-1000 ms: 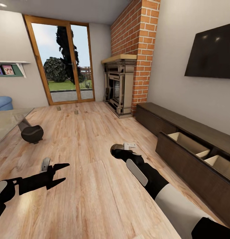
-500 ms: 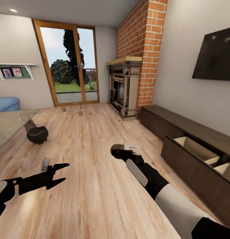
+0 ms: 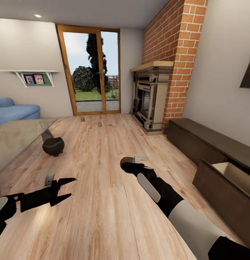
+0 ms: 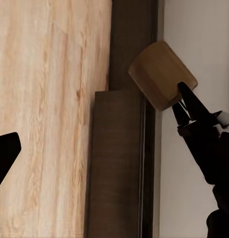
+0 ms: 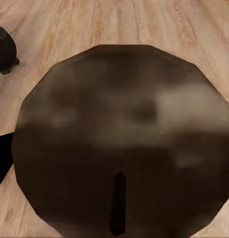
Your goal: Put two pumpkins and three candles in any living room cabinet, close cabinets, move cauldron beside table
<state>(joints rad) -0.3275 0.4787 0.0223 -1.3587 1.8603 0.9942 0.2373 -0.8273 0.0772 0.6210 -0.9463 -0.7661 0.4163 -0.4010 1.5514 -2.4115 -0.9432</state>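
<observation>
**A:** What's in the claw, and what does it look like?

**B:** A candle point(image 5: 122, 144) in my right gripper point(image 3: 130, 164). The right wrist view looks straight at its top: a faceted, flat disc, mottled brown-tan, with a thin dark wick. In the left wrist view the same candle point(image 4: 161, 74) reads as a stubby beige cylinder, tilted, pinched by my right gripper's black fingers point(image 4: 191, 106). The claw is closed around it. It's held in the air above the wood floor point(image 3: 103, 202), in front of me.

**A:** Left side?

**B:** My left gripper point(image 3: 65, 187) is spread wide with nothing between the fingers, hanging over the floor.

**A:** Other task items?

**B:** The cauldron point(image 3: 53, 146) is round and black with a bulging belly. It sits on the floor just beside the edge of the table point(image 3: 13, 141), to my left. Two more candles point(image 3: 82, 119) stand on the floor far ahead, near the glass door point(image 3: 92, 72), a little apart from each other. They're too small for detail.

**A:** Cabinet?

**B:** The cabinet point(image 3: 211, 144) is long, low and dark brown, against the right-hand wall past the brick fireplace point(image 3: 152, 95). One drawer point(image 3: 235, 175) is pulled out, its interior pale wood.
</observation>
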